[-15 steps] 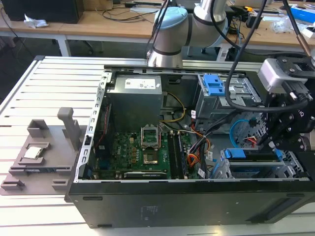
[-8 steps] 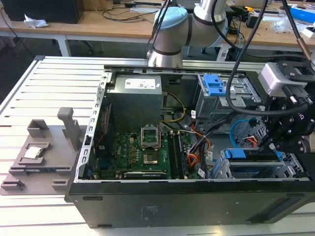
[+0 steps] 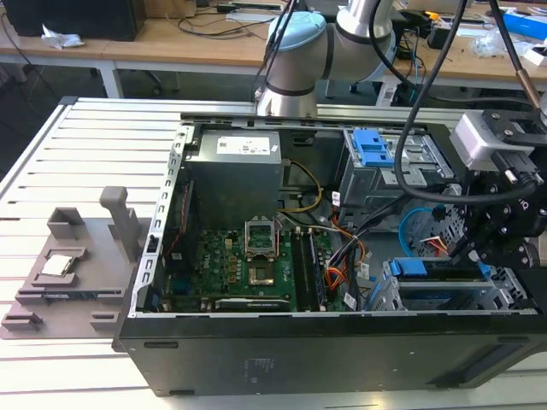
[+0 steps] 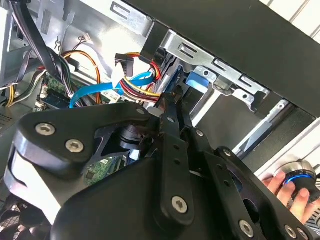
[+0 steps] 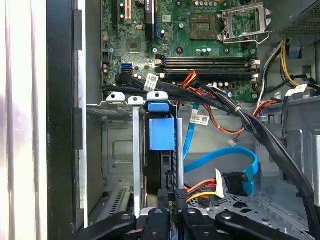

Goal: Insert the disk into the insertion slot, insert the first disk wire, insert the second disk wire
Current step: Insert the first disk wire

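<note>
White labels on the power supply and cables.

The disk (image 5: 162, 132) was framed in smooth, bright blue plastic. The insertion slot (image 5: 120, 150) was bare silver sheet metal with a dull sheen. The second disk wire (image 5: 227, 156) had a glossy light-blue plastic jacket. The computer case (image 3: 299, 350) looked matt black.

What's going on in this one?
The arm's tool is down inside the open PC case. The disk already sits in the slot. The tool is at the red-orange wire, near its connector by the disk's end. The blue cable loops beside it, its dark plug apart from the disk.
</note>
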You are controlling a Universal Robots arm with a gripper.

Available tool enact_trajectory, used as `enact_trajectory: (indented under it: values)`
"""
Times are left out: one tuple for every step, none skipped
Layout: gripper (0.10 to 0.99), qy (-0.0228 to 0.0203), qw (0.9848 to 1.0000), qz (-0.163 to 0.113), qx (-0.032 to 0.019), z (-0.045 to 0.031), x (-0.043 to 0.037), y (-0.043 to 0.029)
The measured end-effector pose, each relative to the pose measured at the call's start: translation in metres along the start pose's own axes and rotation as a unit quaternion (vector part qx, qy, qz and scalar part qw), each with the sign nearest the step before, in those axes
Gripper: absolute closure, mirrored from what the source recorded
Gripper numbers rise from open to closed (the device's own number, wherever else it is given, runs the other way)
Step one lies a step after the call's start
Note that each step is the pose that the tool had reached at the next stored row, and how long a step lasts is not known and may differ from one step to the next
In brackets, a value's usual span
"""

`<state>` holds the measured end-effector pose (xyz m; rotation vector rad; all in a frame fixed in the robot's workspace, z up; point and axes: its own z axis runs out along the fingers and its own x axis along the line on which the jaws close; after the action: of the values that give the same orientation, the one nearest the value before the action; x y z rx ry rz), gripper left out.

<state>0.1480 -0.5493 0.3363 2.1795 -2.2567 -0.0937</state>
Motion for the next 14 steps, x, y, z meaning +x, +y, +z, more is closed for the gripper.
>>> enact_trajectory:
  values:
    - [0.855,0.0001,1.0,0.0,-0.0003,0.0003,0.0001,0.0]
    - [0.788,0.0009,1.0,0.0,-0.0002,-0.0003,0.0001,0.0001]
    - [0.788,0.0012,1.0,0.0,-0.0002,-0.0017,0.0001,0.0002]
    - [0.788,0.0011,1.0,0.0,-0.0002,-0.0073,-0.0002,0.0005]
    - [0.788,0.0011,1.0,0.0,-0.0002,-0.015,-0.0006,0.0008]
    - [0.788,0.0009,1.0,0.0,-0.0002,-0.0278,-0.0019,0.0015]
    - [0.788,0.001,1.0,0.0,-0.0002,-0.0368,-0.0034,0.0019]
    - [0.804,0.0009,1.0,0.0,-0.0002,-0.0446,-0.0058,0.0023]
    - [0.867,0.001,1.0,0.0,-0.0002,-0.051,-0.0076,0.0027]
    - [0.98,0.001,1.0,0.0,-0.0002,-0.0561,-0.0088,0.0029]
    - [0.98,0.001,1.0,0.0,-0.0002,-0.0628,-0.0102,0.0032]
    - [0.98,0.0009,1.0,0.0,-0.0003,-0.0648,-0.0103,0.0033]
    - [0.98,0.0008,1.0,0.0,-0.0002,-0.0648,-0.0103,0.0033]
    - [0.98,0.0009,1.0,0.0,-0.0002,-0.0649,-0.0104,0.0033]
